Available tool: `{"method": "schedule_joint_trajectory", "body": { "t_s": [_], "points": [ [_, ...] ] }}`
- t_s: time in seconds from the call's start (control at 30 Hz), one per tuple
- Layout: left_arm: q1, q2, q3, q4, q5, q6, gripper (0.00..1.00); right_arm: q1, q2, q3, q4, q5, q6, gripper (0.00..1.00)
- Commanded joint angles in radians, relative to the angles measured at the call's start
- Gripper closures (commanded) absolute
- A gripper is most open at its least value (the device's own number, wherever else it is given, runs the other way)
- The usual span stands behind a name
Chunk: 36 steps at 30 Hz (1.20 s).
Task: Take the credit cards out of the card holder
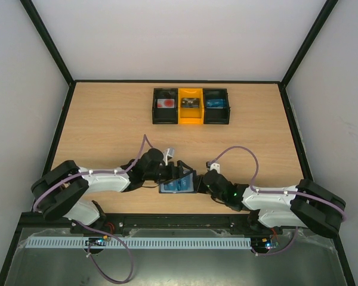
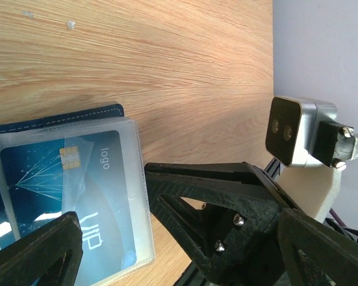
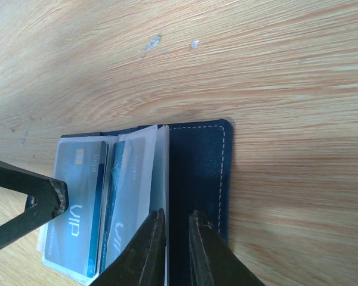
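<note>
The dark navy folding card holder [image 3: 198, 173] is lying open on the wooden counter [image 3: 256, 59], the right gripper [image 3: 176, 217] poised over its cover with fingers slightly apart. The left gripper [image 1: 174, 168] is hanging wide-fingered over the bright blue credit cards [image 2: 53, 190]. If it is catching the clear plastic sleeve [image 2: 140, 208] too, it is likely dragging the holder loose.

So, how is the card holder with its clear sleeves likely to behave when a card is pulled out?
The clear sleeves are probably floppy: one leaf stands curled off the stack. The card holder looks thin and light, so it may slide on the smooth wooden table unless the right gripper, slightly open over its cover, holds it in place.
</note>
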Motion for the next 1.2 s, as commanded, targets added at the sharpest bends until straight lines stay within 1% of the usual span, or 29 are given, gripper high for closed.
{"method": "schedule_joint_trajectory", "body": {
  "t_s": [0.0,0.1,0.3,0.5,0.63,0.87,1.17],
  "points": [
    [-0.007,0.028,0.029,0.040,0.009,-0.005,0.10,0.005,-0.030,-0.019,-0.033,0.054,-0.002,0.87],
    [-0.007,0.032,0.029,0.035,0.004,-0.002,0.10,0.005,-0.052,-0.019,-0.050,0.061,-0.001,0.87],
    [-0.007,0.009,0.030,-0.056,-0.053,0.039,0.12,0.005,-0.139,-0.005,-0.100,0.061,0.000,0.86],
    [-0.003,-0.024,0.011,-0.124,-0.127,0.069,0.16,0.005,-0.191,0.006,-0.066,-0.005,0.000,0.86],
    [0.006,-0.030,-0.008,-0.124,-0.141,0.069,0.19,0.005,-0.165,0.018,-0.044,-0.022,0.005,0.88],
    [0.008,-0.011,-0.009,-0.131,-0.146,0.078,0.28,0.005,-0.058,0.026,0.027,-0.069,0.018,0.90],
    [0.007,0.003,-0.013,-0.148,-0.159,0.090,0.36,0.005,0.009,0.009,0.030,-0.066,0.022,0.91]
  ]
}}
